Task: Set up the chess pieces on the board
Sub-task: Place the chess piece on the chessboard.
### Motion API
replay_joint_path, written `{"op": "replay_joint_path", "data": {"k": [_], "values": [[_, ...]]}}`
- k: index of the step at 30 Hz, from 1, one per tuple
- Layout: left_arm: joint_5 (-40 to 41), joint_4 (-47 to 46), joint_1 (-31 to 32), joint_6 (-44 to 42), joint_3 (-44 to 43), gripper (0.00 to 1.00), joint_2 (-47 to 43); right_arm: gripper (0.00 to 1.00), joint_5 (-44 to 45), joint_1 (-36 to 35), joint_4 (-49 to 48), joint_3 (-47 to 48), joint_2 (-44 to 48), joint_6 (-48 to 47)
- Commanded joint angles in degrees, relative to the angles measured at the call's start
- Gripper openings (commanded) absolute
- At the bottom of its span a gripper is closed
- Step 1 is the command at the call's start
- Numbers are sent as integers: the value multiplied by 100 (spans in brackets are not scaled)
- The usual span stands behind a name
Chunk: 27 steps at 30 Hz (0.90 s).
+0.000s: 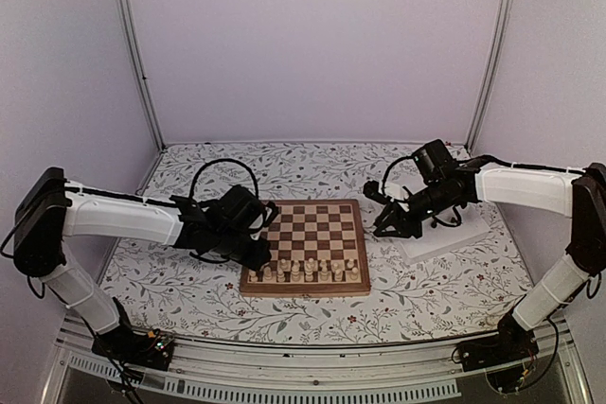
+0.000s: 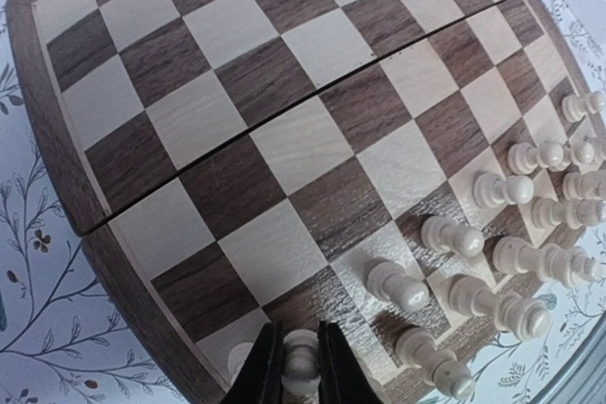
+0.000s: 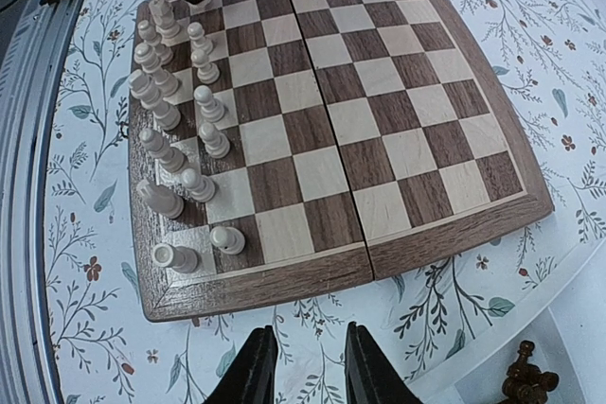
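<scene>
Jaws of the left gripper (image 2: 299, 338) are closed on a pale piece (image 2: 301, 374), one finger on each side of it, low over the edge squares at the near-left corner of the board (image 2: 237, 139). From where I stand I cannot tell whether its base is already down on the wood or a shade above it.

To finish this well, I would keep the piece upright, settle it flat in the middle of its square, part the fingers only a little and lift straight up. Any sideways drift matters, because another pale piece stands just to the left of the fingers, and the rest start just to their right and run away from them in two crowded lines. The closest one looks easy to tip.

Ahead of the gripper the squares are bare right across the fold seam, so nothing blocks a retreat that way. I would judge the pale side close to complete and the dark side not begun.

Farther off, past the opposite edge of the board, the right gripper (image 3: 306, 333) hangs over the flowered table (image 3: 85, 328) with its jaws partly apart and nothing between them. Beside it on its outer side a few dark pieces (image 3: 525, 380) lie in a white tray (image 3: 578, 328), well clear of the left arm's work.
</scene>
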State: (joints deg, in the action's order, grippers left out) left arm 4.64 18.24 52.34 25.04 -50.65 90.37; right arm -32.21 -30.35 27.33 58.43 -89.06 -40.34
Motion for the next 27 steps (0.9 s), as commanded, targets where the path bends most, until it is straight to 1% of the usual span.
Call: {"op": "replay_joint_path", "data": {"k": [1, 16, 27], "values": [[-91, -188, 35, -207, -121, 14, 235, 28, -32, -20, -52, 10, -36, -31], [-208, -67, 31, -393, -477, 16, 607, 28, -30, -13, -43, 26, -129, -62], [-233, 134, 31, -418, -524, 17, 536, 28, -20, -11, -34, 45, -130, -71]]}}
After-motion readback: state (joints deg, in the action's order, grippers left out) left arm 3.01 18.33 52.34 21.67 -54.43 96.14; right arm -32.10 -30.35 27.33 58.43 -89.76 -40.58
